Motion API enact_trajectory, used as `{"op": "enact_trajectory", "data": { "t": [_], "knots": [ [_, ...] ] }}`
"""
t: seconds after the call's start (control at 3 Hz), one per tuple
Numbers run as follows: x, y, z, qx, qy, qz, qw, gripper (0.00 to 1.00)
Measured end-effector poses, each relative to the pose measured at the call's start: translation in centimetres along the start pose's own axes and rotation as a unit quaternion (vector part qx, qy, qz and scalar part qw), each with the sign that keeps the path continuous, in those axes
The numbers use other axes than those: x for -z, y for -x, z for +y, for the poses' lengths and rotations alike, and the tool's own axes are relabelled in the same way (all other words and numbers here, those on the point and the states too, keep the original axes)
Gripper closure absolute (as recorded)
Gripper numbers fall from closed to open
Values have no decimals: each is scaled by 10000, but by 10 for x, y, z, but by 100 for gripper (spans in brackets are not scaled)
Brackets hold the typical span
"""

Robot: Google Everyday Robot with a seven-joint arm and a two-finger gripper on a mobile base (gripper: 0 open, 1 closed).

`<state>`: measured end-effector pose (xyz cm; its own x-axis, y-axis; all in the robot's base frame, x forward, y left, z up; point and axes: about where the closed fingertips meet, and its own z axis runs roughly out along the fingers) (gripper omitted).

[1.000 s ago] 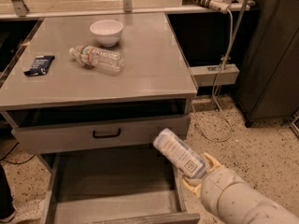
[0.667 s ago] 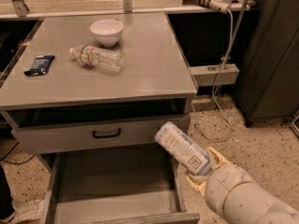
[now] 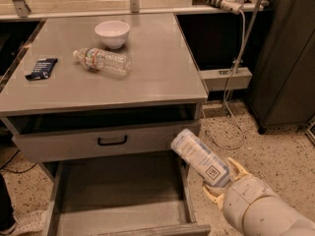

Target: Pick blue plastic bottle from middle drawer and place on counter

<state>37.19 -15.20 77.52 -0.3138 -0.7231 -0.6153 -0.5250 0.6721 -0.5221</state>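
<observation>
The blue plastic bottle (image 3: pixel 199 157) is held up in the air at the lower right, tilted with its top toward the upper left and a small square code mark facing me. My gripper (image 3: pixel 224 187) is shut on its lower end, with the pale arm running off the bottom right corner. The bottle hangs over the right edge of the pulled-out middle drawer (image 3: pixel 115 191), whose grey floor is bare. Above and to the left lies the grey counter (image 3: pixel 147 68).
On the counter rest a white bowl (image 3: pixel 112 33), a clear water bottle (image 3: pixel 102 62) lying on its side and a small dark packet (image 3: pixel 41 68). A shut drawer front with a black handle (image 3: pixel 112 141) is below. Cables (image 3: pixel 235 77) hang at the right beside a dark cabinet (image 3: pixel 285 58).
The bottle and my gripper have risen and shifted a little to the right, away from the drawer's inside. Things on the counter have not moved.
</observation>
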Motion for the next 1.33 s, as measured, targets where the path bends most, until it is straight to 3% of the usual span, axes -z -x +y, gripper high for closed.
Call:
{"op": "enact_trajectory", "data": {
  "t": [0.33, 1.33],
  "knots": [
    [3, 3, -2, 62, -8, -3, 10000, 100],
    [24, 102, -50, 510, -342, -542, 9966, 100]
  ]
}}
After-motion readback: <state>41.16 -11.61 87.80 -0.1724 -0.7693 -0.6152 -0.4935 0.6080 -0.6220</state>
